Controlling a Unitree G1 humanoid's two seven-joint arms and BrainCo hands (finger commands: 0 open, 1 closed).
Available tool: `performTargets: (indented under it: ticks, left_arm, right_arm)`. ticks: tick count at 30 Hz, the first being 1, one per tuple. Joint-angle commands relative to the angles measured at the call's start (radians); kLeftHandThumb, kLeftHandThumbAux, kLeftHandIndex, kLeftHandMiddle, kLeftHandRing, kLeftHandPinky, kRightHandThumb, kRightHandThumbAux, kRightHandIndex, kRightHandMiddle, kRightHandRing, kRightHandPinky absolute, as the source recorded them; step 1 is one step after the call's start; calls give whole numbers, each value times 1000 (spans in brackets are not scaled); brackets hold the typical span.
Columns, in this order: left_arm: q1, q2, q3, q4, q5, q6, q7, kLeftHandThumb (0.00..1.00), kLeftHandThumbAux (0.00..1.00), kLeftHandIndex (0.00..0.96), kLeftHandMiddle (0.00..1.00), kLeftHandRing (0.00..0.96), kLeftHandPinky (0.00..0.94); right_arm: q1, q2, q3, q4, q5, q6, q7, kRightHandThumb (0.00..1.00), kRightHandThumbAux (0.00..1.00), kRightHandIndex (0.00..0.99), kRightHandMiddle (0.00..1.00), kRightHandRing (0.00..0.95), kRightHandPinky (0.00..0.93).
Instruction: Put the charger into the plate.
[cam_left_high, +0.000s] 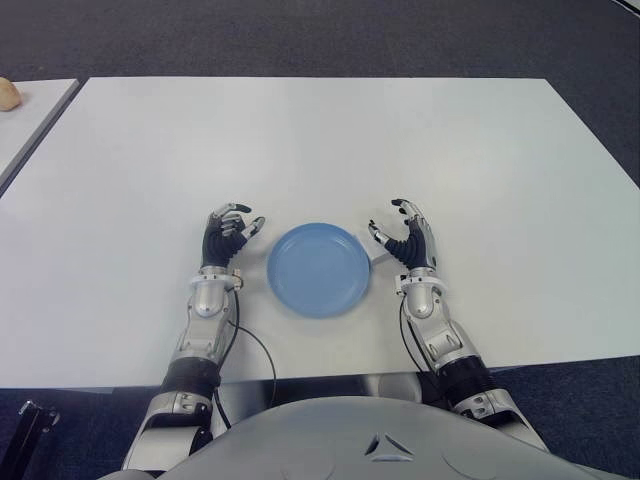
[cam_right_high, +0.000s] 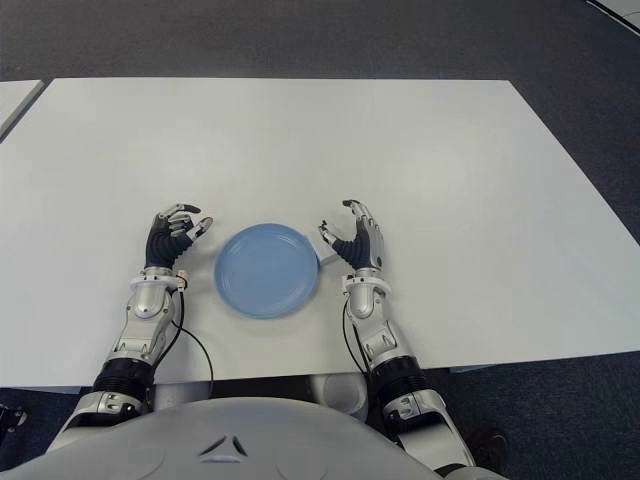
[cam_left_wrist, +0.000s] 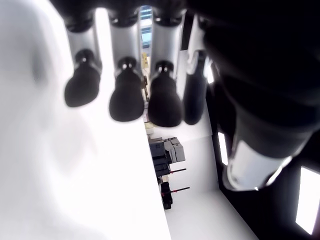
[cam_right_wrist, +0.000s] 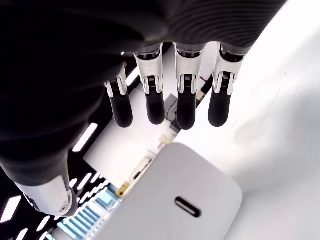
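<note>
Charger (cam_right_wrist: 185, 200) under open R hand (cam_left_high: 410, 240), beside empty plate (cam_left_high: 318, 270).

White charger (cam_right_wrist: 175, 200) (port visible) beside blue plate (cam_left_high: 318, 270).

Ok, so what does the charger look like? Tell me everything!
The charger is a smooth white plastic-looking block with rounded corners and one small oval port. It seems to lie on the white table between the blue plate and the right hand, whose open fingers hang over it without gripping. The left hand shows left of the plate.
</note>
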Motion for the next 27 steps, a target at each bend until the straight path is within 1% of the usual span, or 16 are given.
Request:
performTargets:
  ticks: [1,4,8,12,15,20,24,26,27]
  left_arm:
    - [9,-4,4,-7,8,8,17,705,722,437,786,771,756]
    - [9,-4,4,-9,10,15,20,705,722,437,786,771,756]
    - [8,-2,5,-9,8,25,19,705,722,437,786,772,759]
    - [8,-1,6,-14,-1,30,9,705,722,437,785,772,762]
    - [9,-1,7,-17,-8,25,3,705,722,437,784,771,762]
    - [12,0,5,-25,-11,21,1,704,722,437,783,770,763]
    - [16,-1,4,-35,-14,24,-1,704,722,437,778,765,760]
    - [18,-3,4,-42,-14,28,1,704,722,437,775,763,757]
    - [19,-4,4,-44,-14,30,2,704,721,437,774,761,756]
  right_arm:
    - [6,-16,-16,31,3,-32,-11,594,670,198,183,195,253]
    - [-2,-21,-23,50,-3,-45,-26,582,674,196,182,197,260]
    - [-12,-29,-34,72,-4,-65,-50,596,678,192,182,197,266]
    - [-8,-48,-57,50,4,-77,-50,620,685,189,173,186,242]
    - [12,-66,-77,-14,8,-67,-30,608,690,182,155,164,204]
    - [23,-68,-86,-50,4,-48,-17,602,683,175,130,137,169]
    - [37,-73,-102,-102,-7,20,12,586,643,136,72,75,119]
    - [35,-90,-119,-87,-2,32,20,577,624,116,44,48,102]
    - [27,-100,-128,-54,0,31,14,572,614,106,31,35,94]
